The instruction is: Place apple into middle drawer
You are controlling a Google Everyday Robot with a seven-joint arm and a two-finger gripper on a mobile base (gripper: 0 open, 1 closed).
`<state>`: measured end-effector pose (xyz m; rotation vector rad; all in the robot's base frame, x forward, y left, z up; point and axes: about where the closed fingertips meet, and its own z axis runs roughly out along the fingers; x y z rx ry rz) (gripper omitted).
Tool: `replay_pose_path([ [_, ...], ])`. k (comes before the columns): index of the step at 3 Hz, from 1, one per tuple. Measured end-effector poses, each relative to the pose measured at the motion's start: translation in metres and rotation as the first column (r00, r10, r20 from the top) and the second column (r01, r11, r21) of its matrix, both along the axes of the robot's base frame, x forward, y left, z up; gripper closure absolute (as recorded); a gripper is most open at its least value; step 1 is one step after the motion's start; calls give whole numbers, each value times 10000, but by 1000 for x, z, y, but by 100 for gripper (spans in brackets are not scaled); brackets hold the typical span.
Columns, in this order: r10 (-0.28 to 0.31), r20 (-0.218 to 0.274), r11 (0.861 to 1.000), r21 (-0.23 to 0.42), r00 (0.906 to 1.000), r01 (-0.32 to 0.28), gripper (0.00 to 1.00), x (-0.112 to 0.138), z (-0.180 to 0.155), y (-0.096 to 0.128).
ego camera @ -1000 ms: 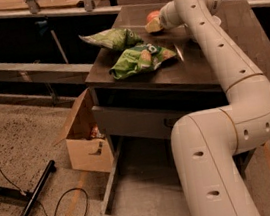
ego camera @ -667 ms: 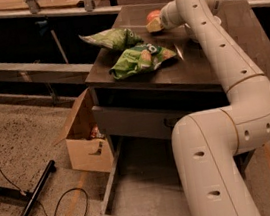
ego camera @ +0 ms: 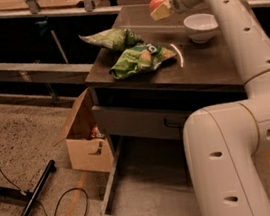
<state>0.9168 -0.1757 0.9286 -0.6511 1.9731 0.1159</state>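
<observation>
Pincer (ego camera: 161,9) is at the far edge of the dark cabinet surface (ego camera: 204,63), clamped on the small round red-orange apple (ego camera: 157,0). Apple looks held just above the top, not resting on it. White ceramic bowl (ego camera: 201,27) sits just right of it on the same surface. Two green crinkled snack bags (ego camera: 132,55) lie nearer the front-left. White jointed arm (ego camera: 246,43) reaches up over the right side. Below, the large grey metal middle drawer (ego camera: 152,191) is pulled out, floor bare. Closed grey drawer front (ego camera: 137,122) sits above it. Open cardboard box (ego camera: 84,143) is on the floor to the left.
</observation>
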Motion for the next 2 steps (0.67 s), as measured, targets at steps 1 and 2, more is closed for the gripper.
replay_pose_path([
  [1, 921, -645, 9934, -632, 9937, -962, 100, -58, 33, -20],
  [2, 1693, -1149, 9800, -856, 9788, -1795, 100, -118, 62, -45],
])
